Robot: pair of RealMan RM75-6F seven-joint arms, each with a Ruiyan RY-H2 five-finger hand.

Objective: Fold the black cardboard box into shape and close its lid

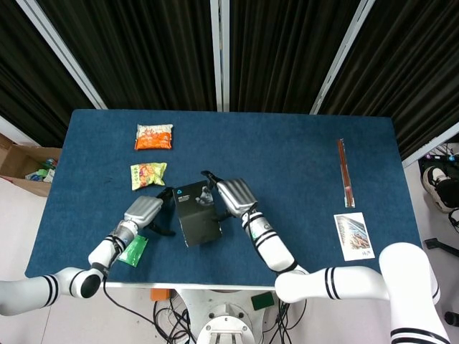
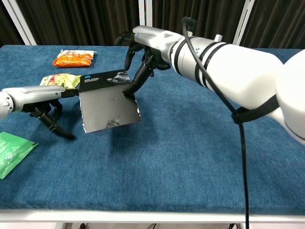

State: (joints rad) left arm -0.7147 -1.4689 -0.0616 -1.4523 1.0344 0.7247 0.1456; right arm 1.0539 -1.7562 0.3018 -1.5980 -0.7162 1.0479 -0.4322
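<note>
Tilting black cardboard box (image 2: pixel 107 102) touches right robot hand (image 1: pixel 228 195) fingertips.

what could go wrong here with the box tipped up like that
1. The black cardboard box stands tilted on one edge, braced only by fingertips of the right robot hand near its top corner; it may flop over or slide.
2. The left robot hand sits beside the box without clearly gripping it, so it may not catch a fall.
3. The yellow-green snack packet lies just behind and could get knocked.
</note>
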